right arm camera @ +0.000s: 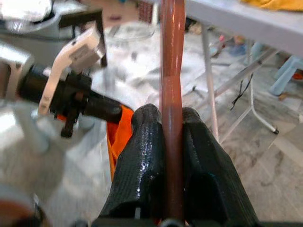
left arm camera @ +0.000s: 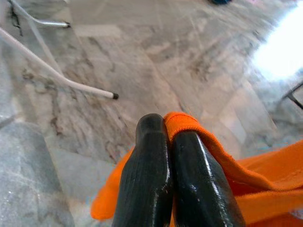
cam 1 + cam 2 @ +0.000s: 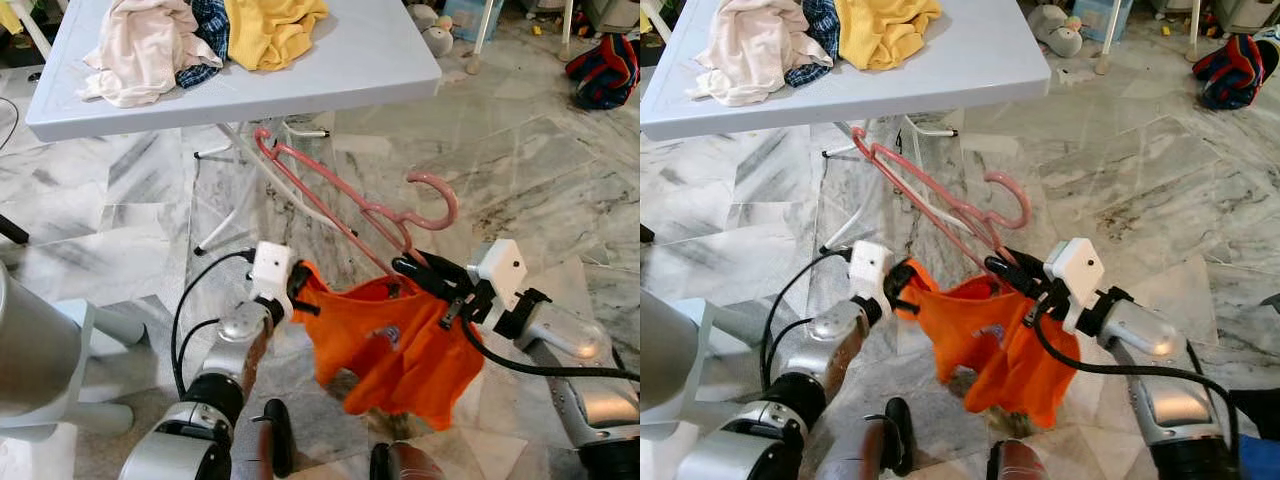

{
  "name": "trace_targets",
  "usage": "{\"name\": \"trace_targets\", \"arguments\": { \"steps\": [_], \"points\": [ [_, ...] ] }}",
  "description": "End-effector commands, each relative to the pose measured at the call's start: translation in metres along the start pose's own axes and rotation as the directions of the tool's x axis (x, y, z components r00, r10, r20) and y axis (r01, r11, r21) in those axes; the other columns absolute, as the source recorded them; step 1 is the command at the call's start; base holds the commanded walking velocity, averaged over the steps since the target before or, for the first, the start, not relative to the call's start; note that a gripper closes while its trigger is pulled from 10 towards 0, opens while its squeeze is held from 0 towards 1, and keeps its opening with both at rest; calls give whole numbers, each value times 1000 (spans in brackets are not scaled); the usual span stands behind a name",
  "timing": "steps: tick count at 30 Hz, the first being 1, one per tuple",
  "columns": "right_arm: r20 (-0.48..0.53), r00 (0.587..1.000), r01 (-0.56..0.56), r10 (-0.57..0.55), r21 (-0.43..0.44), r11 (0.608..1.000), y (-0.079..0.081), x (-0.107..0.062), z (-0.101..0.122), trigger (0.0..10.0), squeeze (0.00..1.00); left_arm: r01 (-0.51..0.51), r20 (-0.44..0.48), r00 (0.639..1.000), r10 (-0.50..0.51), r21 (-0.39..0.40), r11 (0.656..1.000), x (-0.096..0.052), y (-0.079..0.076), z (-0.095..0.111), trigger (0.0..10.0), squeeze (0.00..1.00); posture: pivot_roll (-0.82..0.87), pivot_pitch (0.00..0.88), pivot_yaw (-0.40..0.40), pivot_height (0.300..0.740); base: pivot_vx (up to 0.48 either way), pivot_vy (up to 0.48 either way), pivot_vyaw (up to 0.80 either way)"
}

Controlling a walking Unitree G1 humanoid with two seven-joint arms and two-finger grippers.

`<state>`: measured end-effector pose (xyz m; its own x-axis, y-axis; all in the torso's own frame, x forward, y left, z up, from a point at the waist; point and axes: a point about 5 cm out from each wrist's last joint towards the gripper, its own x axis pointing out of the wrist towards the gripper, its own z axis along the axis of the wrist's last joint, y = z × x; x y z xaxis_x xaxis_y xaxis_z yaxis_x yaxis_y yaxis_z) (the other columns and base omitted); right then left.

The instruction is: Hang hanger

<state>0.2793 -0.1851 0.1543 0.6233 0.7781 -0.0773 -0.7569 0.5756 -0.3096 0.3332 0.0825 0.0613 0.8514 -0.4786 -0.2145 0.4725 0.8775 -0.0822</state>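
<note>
A pink plastic hanger [image 3: 345, 190] is held tilted above the marble floor, its hook [image 3: 440, 195] pointing right. My right gripper [image 3: 412, 268] is shut on the hanger's bar [image 1: 171, 118]. An orange garment [image 3: 400, 350] hangs below, draped between both grippers. My left gripper [image 3: 300, 285] is shut on the orange garment's upper left edge [image 2: 182, 120], pulling it out to the left. The hanger's far end [image 3: 262, 135] reaches under the table edge.
A grey folding table [image 3: 350, 60] stands ahead, with a heap of pale, plaid and yellow clothes [image 3: 190, 40] on it and white legs [image 3: 230, 215] below. A dark red-blue bag [image 3: 605, 70] lies on the floor at the far right.
</note>
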Motion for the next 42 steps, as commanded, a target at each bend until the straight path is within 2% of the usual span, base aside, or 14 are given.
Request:
{"name": "trace_targets", "arguments": {
  "steps": [1,2,7,11,15,17,22,25,26,27,28,34,38,42],
  "points": [
    [-24,998,-60,59,-44,997,5,-2,1,10000,0,14,-27,1000,-13,19,1000,-2,-3,-7,10000,0,-78,224,-17,740,0,0,0],
    [-70,993,-98,93,-79,992,6,-5,-2,10000,0,22,-36,999,-20,48,999,-3,-4,-9,10000,0,-79,228,-22,740,0,0,0],
    [-166,975,-174,148,-151,973,3,-9,-6,10000,0,49,-52,998,-46,73,996,-5,-6,-13,10000,0,-87,234,-32,740,0,0,0],
    [-290,945,-238,152,-289,927,-7,-3,-11,10000,0,95,-72,994,-85,138,986,-9,-9,-19,10000,0,-89,238,-36,740,0,0,0],
    [-326,935,-255,137,-351,901,-12,5,-13,10000,0,91,-81,994,-77,185,979,-10,-8,-21,10000,0,-86,240,-37,740,0,0,0],
    [-355,924,-285,141,-398,872,-15,14,-13,10000,0,105,-80,993,-90,205,973,-9,-10,-20,10000,0,-85,242,-36,740,0,0,0],
    [-392,915,-285,98,-454,844,-26,23,-13,10000,0,134,-91,989,-115,237,962,-9,-13,-21,10000,0,-85,243,-35,740,0,0,0],
    [-400,911,-296,100,-465,834,-27,26,-14,10000,0,153,-93,987,-134,249,956,-10,-15,-21,10000,0,-81,244,-33,740,0,0,0],
    [-403,910,-293,94,-468,834,-28,27,-14,10000,0,158,-89,986,-139,259,953,-10,-15,-21,10000,427,-81,244,-33,740,0,0,0],
    [-404,910,-292,90,-474,830,-29,29,-15,10000,0,161,-87,986,-143,268,950,-11,-15,-21,10000,427,-78,244,-31,740,0,0,0],
    [-407,909,-297,88,-486,822,-30,31,-16,10000,0,156,-75,987,-140,283,947,-12,-14,-20,10000,1000,-77,244,-31,740,0,0,0],
    [-409,908,-301,85,-500,812,-32,32,-19,10000,0,160,-27,986,-162,362,918,-15,-16,-17,10000,1000,-78,243,-31,740,0,0,0],
    [-408,909,-299,81,-505,810,-32,32,-23,10000,0,216,59,968,-243,295,931,-17,-24,-9,10000,1000,-79,247,-33,740,0,0,0],
    [-410,908,-302,84,-505,809,-31,32,-26,10000,0,169,132,972,-197,193,967,-15,-20,1,10000,1000,-80,248,-31,740,0,0,0]
  ]
}}
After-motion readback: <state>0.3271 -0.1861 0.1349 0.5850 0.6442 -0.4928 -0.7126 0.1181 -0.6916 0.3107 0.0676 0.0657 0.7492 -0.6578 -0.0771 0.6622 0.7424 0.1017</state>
